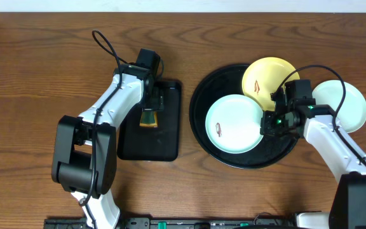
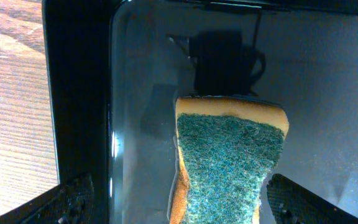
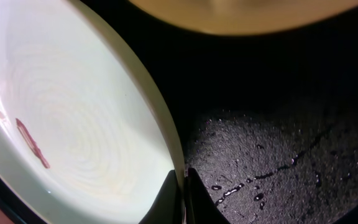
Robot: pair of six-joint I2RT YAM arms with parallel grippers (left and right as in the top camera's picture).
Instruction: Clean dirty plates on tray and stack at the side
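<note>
The round black tray (image 1: 199, 102) lies on the desk (image 1: 30, 63) right of its middle, nearer the far edge than the near one. Two plates are on it. The mint-white plate with a reddish smear (image 1: 234, 124) lies flat in the tray's left half. The yellow plate (image 1: 265, 77), also marked with a small smear, sits at the far side, overlapping the tray's rim. The second mint-white plate (image 1: 343, 105) rests on the bare desk just beside the tray, toward the right edge.

The right gripper (image 3: 183, 193) is at the smeared plate's right rim, and its jaws are pinched tight on that rim. Small water droplets (image 3: 253, 186) dot the tray floor beside it.

Left of the round tray, the rectangular black tray (image 1: 164, 143) holds a yellow sponge (image 2: 229, 155), green scouring side up. The left gripper (image 1: 149, 108) hangs over it, jaws spread wide, the fingers (image 2: 73, 199) standing clear on either side of the sponge
</note>
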